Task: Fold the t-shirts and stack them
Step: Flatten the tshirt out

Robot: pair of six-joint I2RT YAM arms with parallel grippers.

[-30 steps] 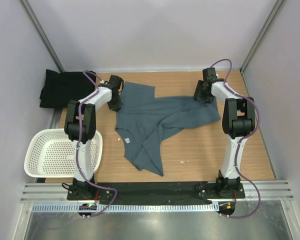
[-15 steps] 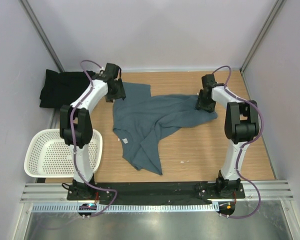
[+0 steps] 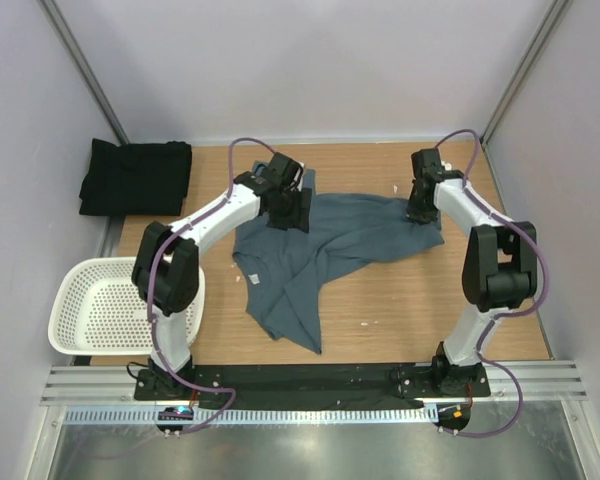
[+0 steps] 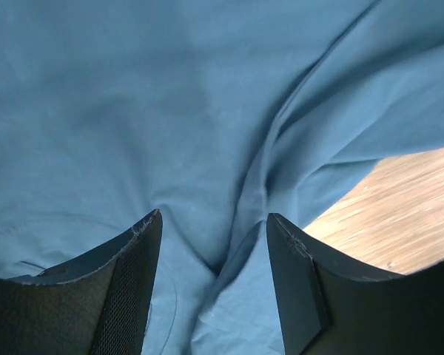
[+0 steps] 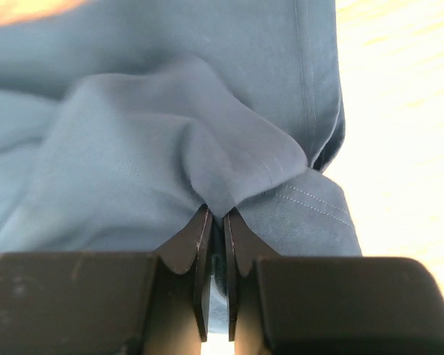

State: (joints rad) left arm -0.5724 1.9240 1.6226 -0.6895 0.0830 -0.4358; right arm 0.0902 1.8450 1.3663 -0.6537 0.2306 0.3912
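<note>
Blue shirt (image 3: 325, 245) lies crumpled mid-table; black shirt (image 3: 135, 178) sits far left; right gripper (image 5: 216, 218) is pinched on a fold at the blue one's right edge; left gripper (image 4: 213, 222) hangs apart over its centre-left part; I'd grab cloth there, then spread outward evenly.

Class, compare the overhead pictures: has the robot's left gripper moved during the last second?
Yes. The left gripper has moved rightward, away from the folded black cloth t-shirt at the far left, and now sits open over the slate blue-grey cloth t-shirt.
</note>
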